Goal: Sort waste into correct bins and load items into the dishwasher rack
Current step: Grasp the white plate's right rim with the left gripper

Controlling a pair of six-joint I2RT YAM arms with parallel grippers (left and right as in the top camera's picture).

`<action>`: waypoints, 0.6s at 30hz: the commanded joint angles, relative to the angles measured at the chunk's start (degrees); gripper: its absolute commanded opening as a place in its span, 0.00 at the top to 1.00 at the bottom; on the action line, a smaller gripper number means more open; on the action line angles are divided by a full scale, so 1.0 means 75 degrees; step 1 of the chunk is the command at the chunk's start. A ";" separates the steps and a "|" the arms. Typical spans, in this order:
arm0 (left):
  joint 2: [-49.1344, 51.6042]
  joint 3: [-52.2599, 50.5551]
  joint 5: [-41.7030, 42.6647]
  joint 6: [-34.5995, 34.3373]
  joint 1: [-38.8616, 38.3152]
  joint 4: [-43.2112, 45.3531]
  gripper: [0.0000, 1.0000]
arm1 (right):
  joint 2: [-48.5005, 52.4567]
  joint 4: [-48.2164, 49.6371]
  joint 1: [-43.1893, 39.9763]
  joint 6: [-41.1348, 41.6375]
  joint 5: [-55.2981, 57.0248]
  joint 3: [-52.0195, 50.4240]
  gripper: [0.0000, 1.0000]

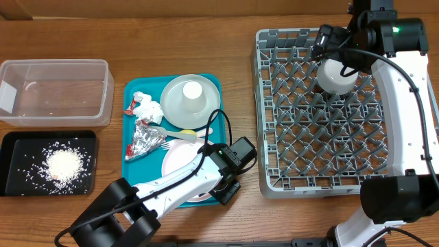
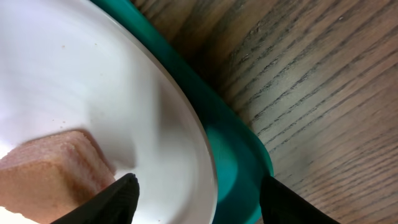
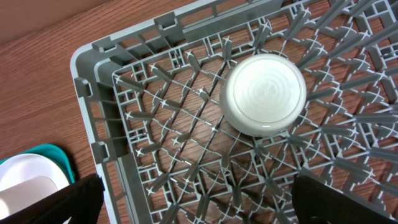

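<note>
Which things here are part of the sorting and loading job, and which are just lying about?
Job: napkin, foil, wrapper, rice, food cube, clear tub, black tray, green plate, pink plate, cup, spoon, bowl, rack.
Lying about: teal tray.

Saw a wooden table [image 1: 178, 41] carrying 4 things. Noted clear tub [image 1: 55, 63] and black tray [image 1: 17, 171] side by side at left, teal tray [image 1: 132, 92] mid-table, grey rack [image 1: 261, 110] at right.
</note>
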 commanded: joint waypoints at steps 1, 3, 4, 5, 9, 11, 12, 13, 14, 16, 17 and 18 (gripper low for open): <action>0.0236 -0.0335 -0.0580 -0.0117 0.0061 0.0052 0.36 | -0.0079 0.0029 0.0015 0.0038 0.0085 0.0023 0.00; 0.0236 -0.0335 -0.0647 -0.0117 0.0079 0.0061 0.36 | -0.0079 0.0029 0.0015 0.0038 0.0085 0.0023 0.00; 0.0236 -0.0335 -0.0659 -0.0114 0.0111 0.0055 0.36 | -0.0079 0.0029 0.0015 0.0038 0.0085 0.0023 0.00; 0.0236 -0.0335 -0.0662 -0.0111 0.0152 0.0047 0.36 | -0.0079 0.0032 0.0015 0.0038 0.0085 0.0023 0.00; 0.0233 -0.0329 -0.0600 -0.0114 0.0338 -0.0026 0.39 | -0.0079 0.0029 0.0015 0.0038 0.0085 0.0023 0.00; 0.0233 -0.0329 -0.0551 -0.0111 0.0420 -0.0038 0.39 | -0.0079 0.0029 0.0015 0.0038 0.0085 0.0023 0.00; 0.0233 -0.0329 -0.0560 -0.0108 0.0460 -0.0050 0.38 | -0.0079 0.0029 0.0015 0.0038 0.0085 0.0023 0.00; 0.0233 -0.0329 -0.0560 -0.0070 0.0495 -0.0050 0.38 | -0.0079 0.0032 0.0015 0.0038 0.0085 0.0023 0.00; 0.0233 -0.0329 -0.0519 -0.0006 0.0522 -0.0047 0.37 | -0.0079 0.0032 0.0015 0.0038 0.0085 0.0023 0.00; 0.0233 -0.0329 -0.0376 0.0137 0.0545 -0.0044 0.37 | -0.0079 0.0029 0.0015 0.0035 0.0085 0.0023 0.00; 0.0233 -0.0329 -0.0233 0.0251 0.0542 -0.0023 0.37 | -0.0079 0.0029 0.0015 0.0038 0.0085 0.0023 0.00; 0.0233 -0.0329 -0.0119 0.0309 0.0542 -0.0009 0.37 | -0.0079 0.0029 0.0015 0.0038 0.0082 0.0023 0.00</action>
